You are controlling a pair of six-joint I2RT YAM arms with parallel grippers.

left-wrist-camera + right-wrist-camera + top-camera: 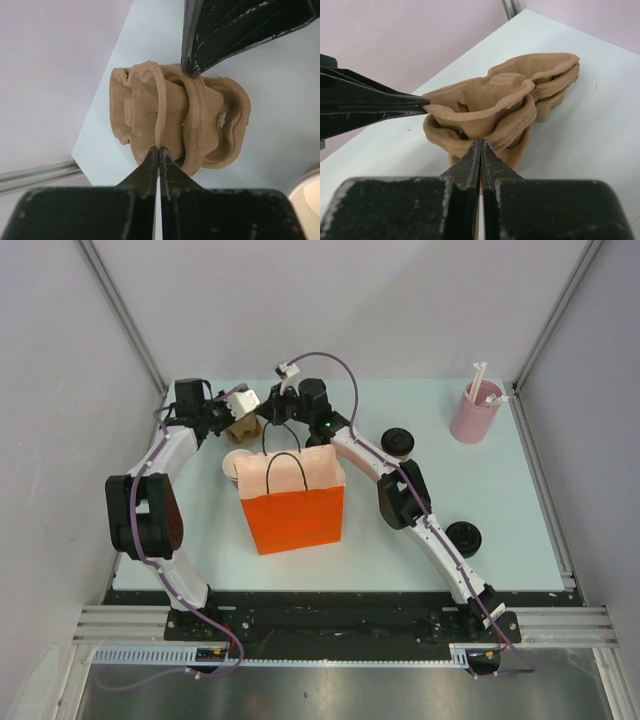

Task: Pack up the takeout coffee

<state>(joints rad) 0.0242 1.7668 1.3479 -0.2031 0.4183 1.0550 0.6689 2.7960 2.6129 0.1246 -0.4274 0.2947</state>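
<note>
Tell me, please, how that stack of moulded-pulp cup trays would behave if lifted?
The pulp tray stack looks light and fairly stiff: its thin walls keep their shape. Its layers nest loosely with visible gaps, so lifting one rim may peel them apart.

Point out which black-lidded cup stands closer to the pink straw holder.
The rear cup, just left of the pink straw holder; the front cup stands much farther forward, away from it.
</note>
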